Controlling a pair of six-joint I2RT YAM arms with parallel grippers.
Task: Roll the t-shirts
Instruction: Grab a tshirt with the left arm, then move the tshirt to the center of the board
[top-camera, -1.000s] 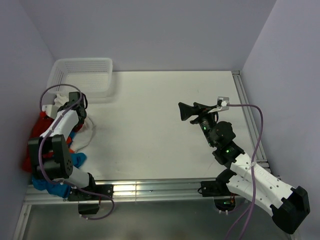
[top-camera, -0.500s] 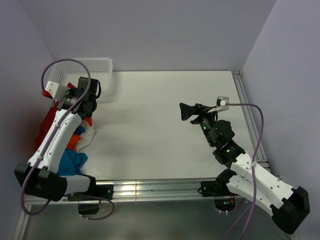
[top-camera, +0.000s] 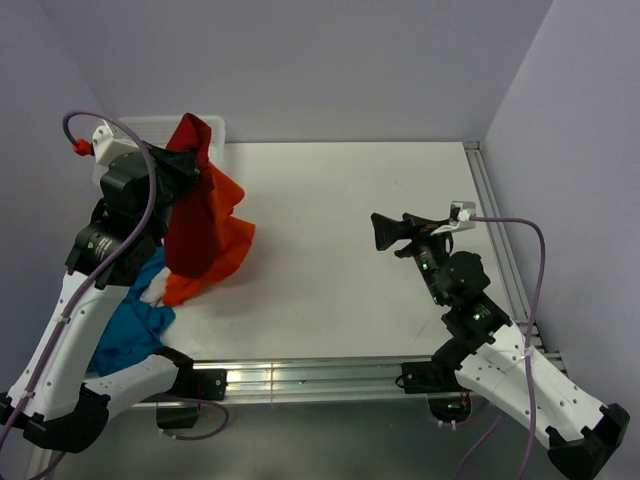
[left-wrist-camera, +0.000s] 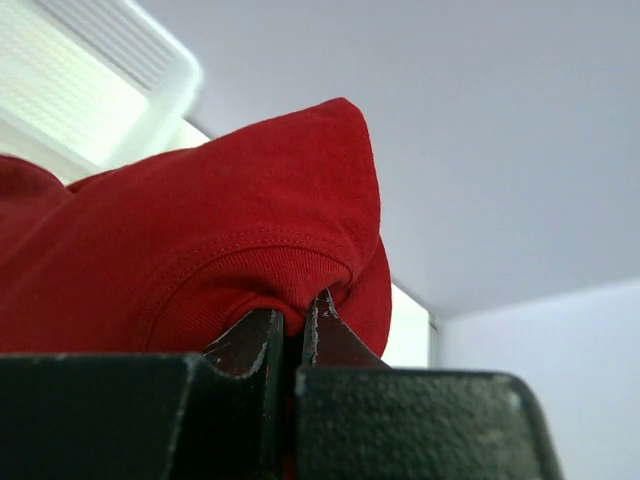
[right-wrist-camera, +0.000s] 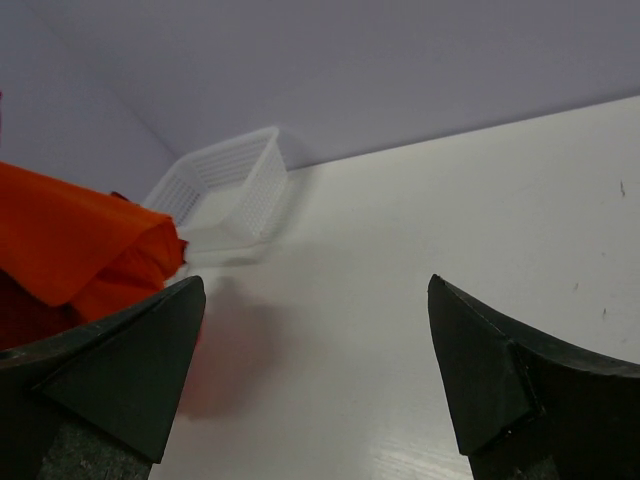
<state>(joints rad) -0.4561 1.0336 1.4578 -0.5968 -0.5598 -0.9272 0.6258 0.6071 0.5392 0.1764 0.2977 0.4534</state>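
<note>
Blue t-shirt (top-camera: 130, 325) lies crumpled at 8 o'clock on the table (top-camera: 330, 200). At 3 o'clock I see my right claw (top-camera: 378, 232) spread wide apart, holding nothing. At 10 o'clock my left claw (left-wrist-camera: 295, 320) is pinched tight on the dark red t-shirt (left-wrist-camera: 200, 240), held high, with the orange t-shirt (top-camera: 215, 240) hanging beside it.

You have a plain dark red t-shirt (top-camera: 190, 210), its hem stitched in the same red, and a plain bright orange t-shirt (top-camera: 225, 245). The blue t-shirt (top-camera: 125, 325) is a solid blue leaning to turquoise, with a scrap of white cloth (top-camera: 153, 291) showing. Your basket (right-wrist-camera: 225, 185) is white mesh. The bench (top-camera: 330, 230) is off-white with a few tiny dark specks. The left arm (top-camera: 62, 325) and right arm (top-camera: 505, 370) are white with black joints. The left end effector (left-wrist-camera: 292, 325) and right end effector (top-camera: 380, 232) are black, and the walls (top-camera: 350, 60) are pale lilac.
</note>
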